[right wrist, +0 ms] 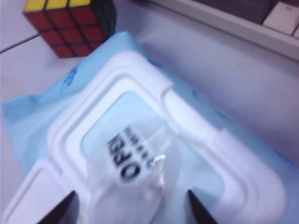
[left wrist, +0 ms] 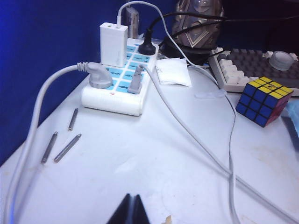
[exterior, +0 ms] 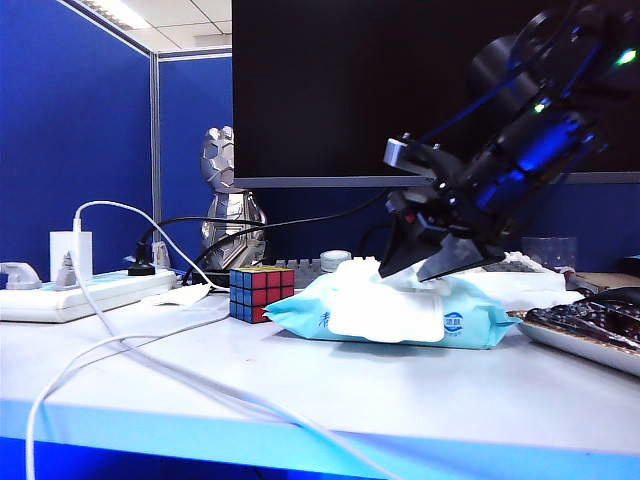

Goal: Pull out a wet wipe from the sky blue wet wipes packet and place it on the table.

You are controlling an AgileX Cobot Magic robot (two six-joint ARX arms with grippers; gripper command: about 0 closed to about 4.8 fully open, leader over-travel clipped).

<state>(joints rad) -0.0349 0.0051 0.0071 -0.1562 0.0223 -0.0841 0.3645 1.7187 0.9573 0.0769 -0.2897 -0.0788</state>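
- The left end effector (left wrist: 131,211) sits at the left side of the bench (exterior: 330,385). Only its dark fingertips show in the left wrist view, pressed together and holding nothing. They hang over bare surface near the white power strip (left wrist: 119,79) and three loose metal pins (left wrist: 63,140). This arm looks parked and seems to have no part in the step in hand.
- A Rubik's cube (exterior: 261,293) stands just beside the left end of the sky blue wet wipes packet (exterior: 395,312), which lies flat on the bench near the middle of the exterior view.
- The wet wipe (exterior: 358,268) shows only as a crumpled white tuft poking up from the top of the packet. No sheet lies free on the bench, so the pull-out is not yet done.
- The right end effector (exterior: 432,270) is angled steeply down over the packet, its arm reaching in from the upper right. The jaws stand wide apart with nothing between them.
- In the right wrist view the two fingertips (right wrist: 63,210) straddle the packet's white raised lid (right wrist: 154,154) and a clear sticker with dark lettering.
- My reading: this is the approach before the grasp. The next move calls for lowering onto the tuft, pinching only the soft sheet rather than the lid, then lifting up and away.
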